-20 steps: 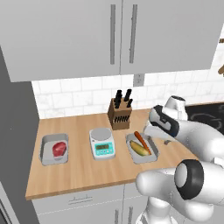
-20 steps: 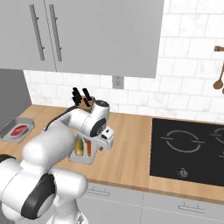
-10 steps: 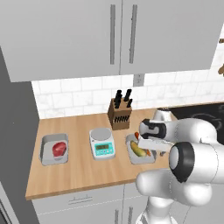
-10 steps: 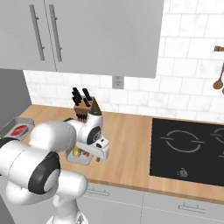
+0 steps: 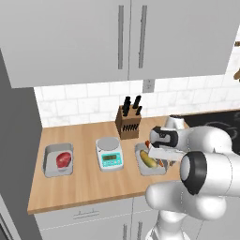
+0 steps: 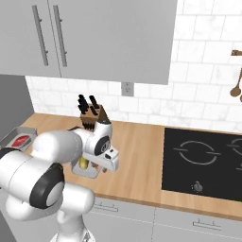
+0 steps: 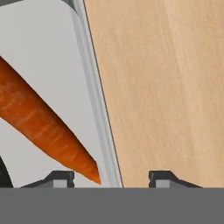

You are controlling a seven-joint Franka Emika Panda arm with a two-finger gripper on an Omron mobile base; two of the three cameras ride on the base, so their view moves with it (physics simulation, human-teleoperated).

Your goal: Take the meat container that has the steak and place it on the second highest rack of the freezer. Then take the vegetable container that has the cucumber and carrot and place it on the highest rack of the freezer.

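The vegetable container (image 5: pixel 151 161) sits on the tabletop (image 5: pixel 89 182) just right of the scale (image 5: pixel 109 153), and in the hand view its near rim (image 7: pixel 98 113) runs lengthwise up the frame, passing between the two fingers (image 7: pixel 61 178). The gripper (image 7: pixel 109 180) is spread open around that wall, gripping nothing, with the carrot (image 7: pixel 41 123) tip just inside it. The meat container (image 5: pixel 58 159) with the steak (image 5: pixel 64 159) lies well apart to the left, untouched, though the task names it first.

Soft, even rendered light is falling across the kitchen, casting faint shadows; both base views are looking slightly blurred, without glare.
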